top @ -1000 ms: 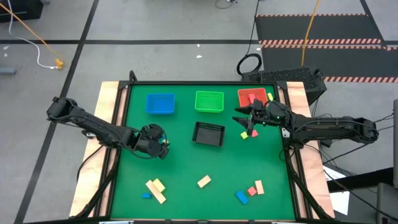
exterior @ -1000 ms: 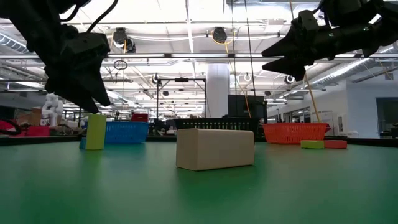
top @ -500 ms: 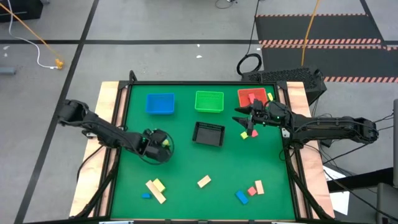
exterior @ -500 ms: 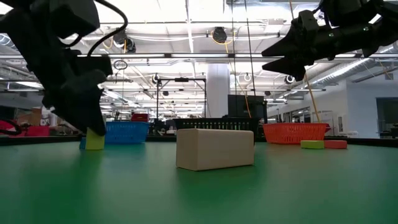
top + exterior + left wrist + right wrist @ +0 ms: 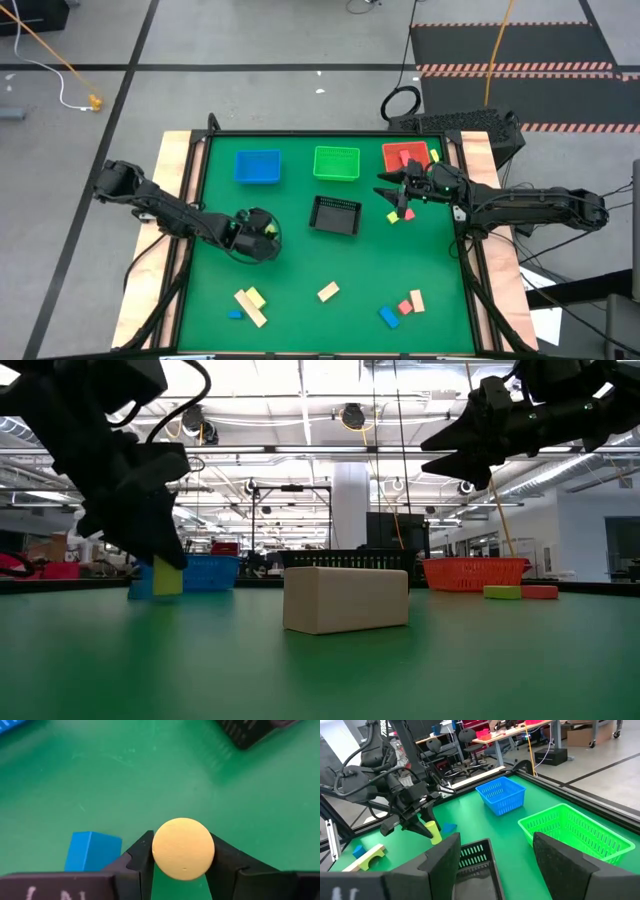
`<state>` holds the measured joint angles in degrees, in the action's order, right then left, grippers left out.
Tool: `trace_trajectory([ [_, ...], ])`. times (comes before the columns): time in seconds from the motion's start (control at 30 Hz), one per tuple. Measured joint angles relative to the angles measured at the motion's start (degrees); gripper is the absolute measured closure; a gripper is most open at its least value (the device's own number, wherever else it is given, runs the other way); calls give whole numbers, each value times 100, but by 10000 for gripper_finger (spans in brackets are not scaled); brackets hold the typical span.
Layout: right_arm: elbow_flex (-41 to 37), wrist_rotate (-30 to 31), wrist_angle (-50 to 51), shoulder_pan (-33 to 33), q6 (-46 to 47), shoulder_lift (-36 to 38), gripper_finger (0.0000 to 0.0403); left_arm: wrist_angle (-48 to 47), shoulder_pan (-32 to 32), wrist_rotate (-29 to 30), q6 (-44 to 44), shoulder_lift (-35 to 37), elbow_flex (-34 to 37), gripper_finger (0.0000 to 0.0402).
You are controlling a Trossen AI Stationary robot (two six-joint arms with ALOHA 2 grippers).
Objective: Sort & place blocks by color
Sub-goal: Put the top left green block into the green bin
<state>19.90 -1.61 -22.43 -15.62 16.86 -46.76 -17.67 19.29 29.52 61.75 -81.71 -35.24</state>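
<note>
Left jaws (image 5: 183, 870) clenched on yellow cylinder (image 5: 183, 849) | right jaws (image 5: 496, 857) parted | green table (image 5: 300, 270)

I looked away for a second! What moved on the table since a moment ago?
The left tool slid toward the table's middle and came down around the upright yellow cylinder, fingers now on both sides. The right tool stayed hovering near the red tray; the other blocks didn't move.
</note>
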Motion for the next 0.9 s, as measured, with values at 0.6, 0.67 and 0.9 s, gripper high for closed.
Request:
trace_trajectory([
  [0.6,0,0,-1,-2,0,-2,163,4489,-1060,689,-3579,11,0,273],
  [0.67,0,0,1,0,0,-2,163,4683,-1352,589,-3742,13,0,273],
  [0.9,0,2,1,-1,0,0,163,4973,-2256,40,-3795,-10,0,273],
])
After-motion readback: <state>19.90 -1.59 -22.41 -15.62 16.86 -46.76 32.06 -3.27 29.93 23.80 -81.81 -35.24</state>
